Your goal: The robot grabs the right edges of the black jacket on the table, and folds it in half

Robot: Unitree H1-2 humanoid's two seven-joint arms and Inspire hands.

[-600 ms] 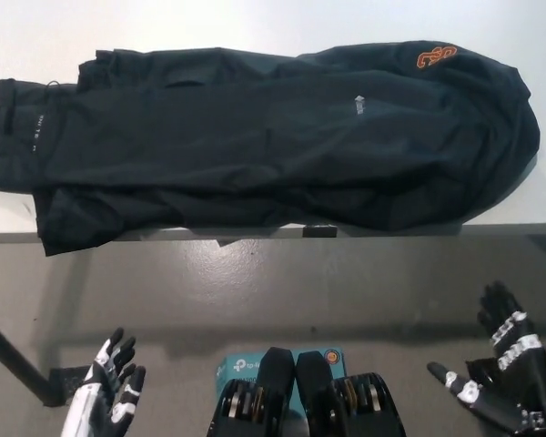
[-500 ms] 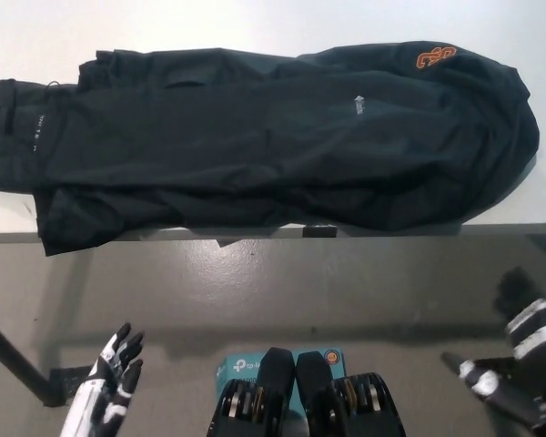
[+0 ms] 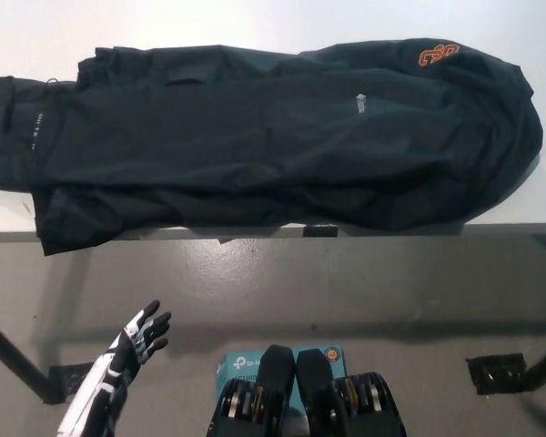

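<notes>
Head view: black jacket (image 3: pixel 264 137) spread lengthwise across the white table (image 3: pixel 255 23), filling most of the upper half of the frame. Orange logo (image 3: pixel 437 55) at the upper right of the garment, near its rounded right end. Small white mark (image 3: pixel 361 103) on the fabric right of centre. Left end at the frame's left edge, with a line of tiny white lettering (image 3: pixel 37 129), too small to read. Lower left corner of the jacket draped slightly over the near table edge (image 3: pixel 491 228); a small dark tab of fabric also hanging over that edge around the middle. Surface crumpled, with long folds running left to right.

Below the table, grey floor (image 3: pixel 346 282) across the lower half of the frame. Teal box (image 3: pixel 241 369) with white print at bottom centre, partly hidden.

Left hand (image 3: pixel 138 335), white with dark fingertips, at the lower left, raised above the floor, fingers spread apart and pointing toward the upper right, holding nothing, well apart from the jacket. Right hand out of sight; only a dark strip at the lower right edge of the frame. Black table foot (image 3: pixel 496 373) on the floor at lower right, another (image 3: pixel 68 381) at lower left beside the left forearm.
</notes>
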